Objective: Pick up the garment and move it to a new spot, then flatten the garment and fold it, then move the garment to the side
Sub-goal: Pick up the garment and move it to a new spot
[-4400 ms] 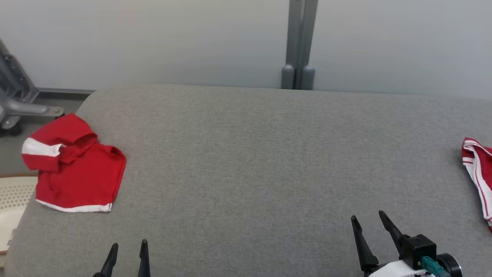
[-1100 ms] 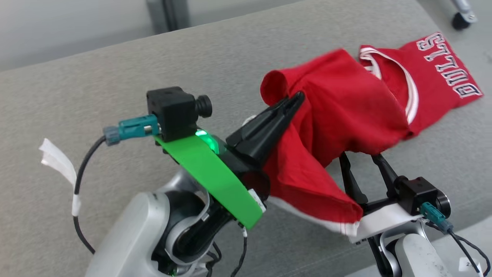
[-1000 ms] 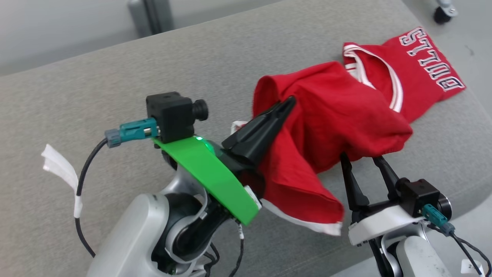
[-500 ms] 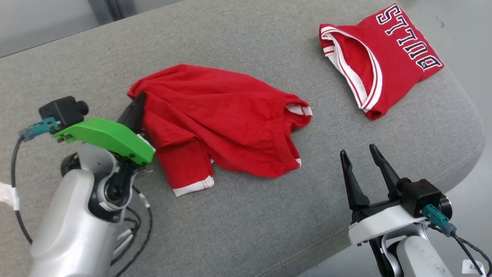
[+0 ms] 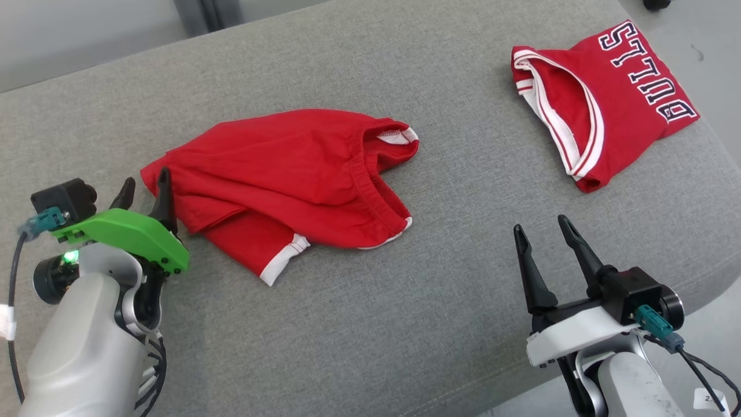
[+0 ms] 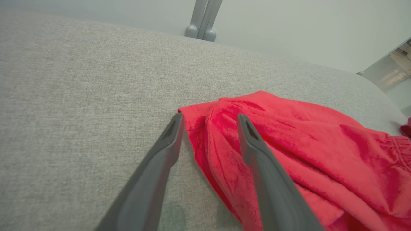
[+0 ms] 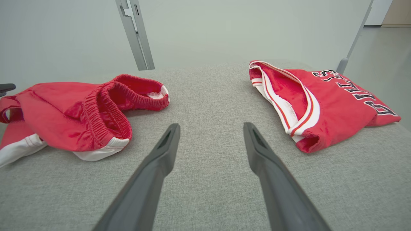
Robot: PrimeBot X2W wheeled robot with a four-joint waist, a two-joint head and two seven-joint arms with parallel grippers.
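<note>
The garment [image 5: 289, 168] is a pair of red shorts with white trim. It lies crumpled on the middle of the grey padded surface [image 5: 405, 324], waistband toward the right. My left gripper [image 5: 146, 179] stands open at the shorts' left corner. In the left wrist view the left gripper [image 6: 211, 117] straddles that corner of the garment [image 6: 305, 144] without pinching it. My right gripper [image 5: 539, 225] is open over bare grey cloth at the lower right, apart from the shorts. The right wrist view has the right gripper [image 7: 211, 125] with the garment [image 7: 64, 112] to its left.
A folded red jersey [image 5: 608, 110] with "BULLS" lettering lies at the far right, near the surface's rounded edge [image 5: 709, 255]; the jersey [image 7: 327, 102] sits right of my right fingers. A grey post [image 5: 202, 11] stands behind the surface.
My left gripper carried the shorts hanging in the air, laid them on the surface, and has now opened and let go of their corner. The head camera also shifted. The right gripper stayed open.
</note>
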